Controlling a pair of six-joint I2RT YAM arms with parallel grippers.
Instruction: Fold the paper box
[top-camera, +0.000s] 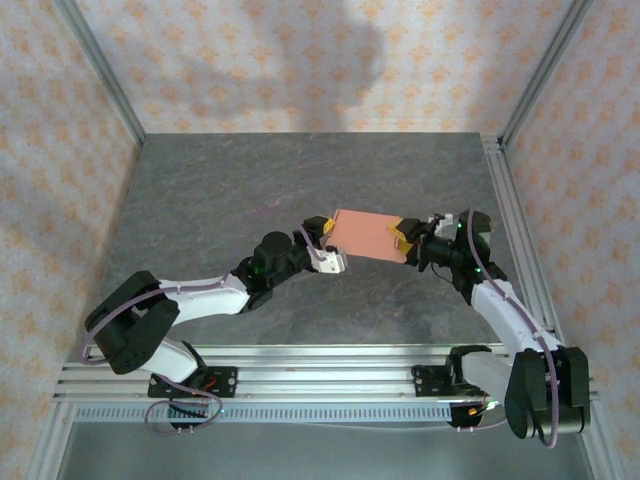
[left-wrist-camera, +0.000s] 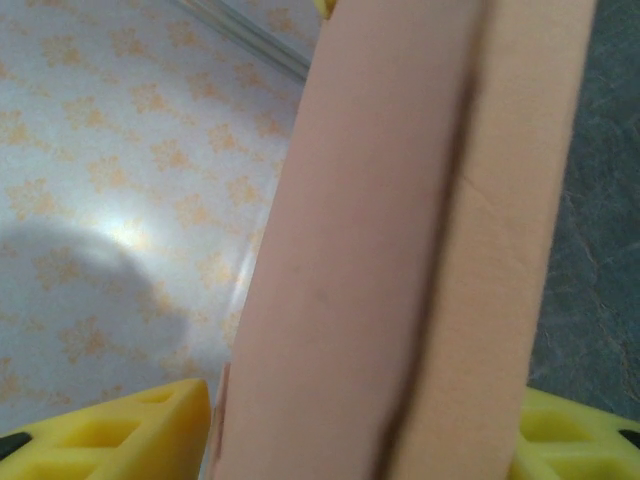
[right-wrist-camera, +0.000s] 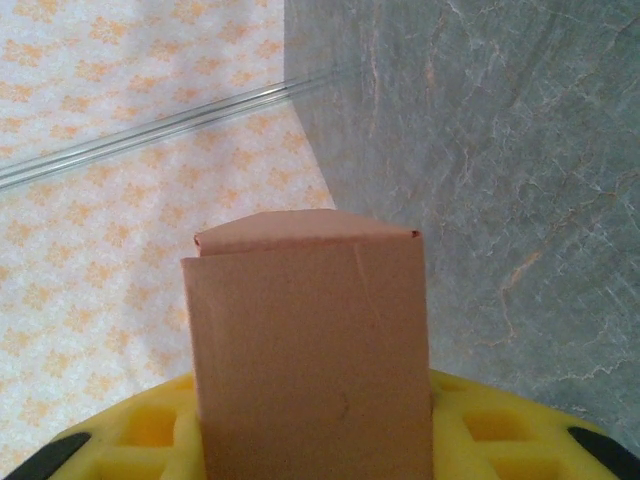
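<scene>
The right claw (top-camera: 405, 238) is clamped on the 3 o'clock end of the paper box (top-camera: 366, 235). On its wrist camera the salmon card (right-wrist-camera: 310, 340) rises from between the yellow pads (right-wrist-camera: 140, 430).

The left claw (top-camera: 327, 238) straddles the 9 o'clock end. On that wrist camera the card (left-wrist-camera: 380, 250) runs between the two yellow fingers (left-wrist-camera: 110, 435). Whether they have pinched it or merely flank it, I cannot tell.

The box hangs between the two claws over the middle of the grey bench (top-camera: 250, 180), a little toward 3 o'clock, and looks lifted off the surface.

As for progress, the folding seems mostly done. One long crease runs the length of the card with a panel turned along it, and a short flap at the far end is bent over. In the overhead view the piece reads as a flattish rectangle, but its sides are already up and joined, so I judge that at most pressing the end flaps shut is left.

No brand, label or print is visible on the card. The walls carry an orange floral pattern without lettering.
</scene>
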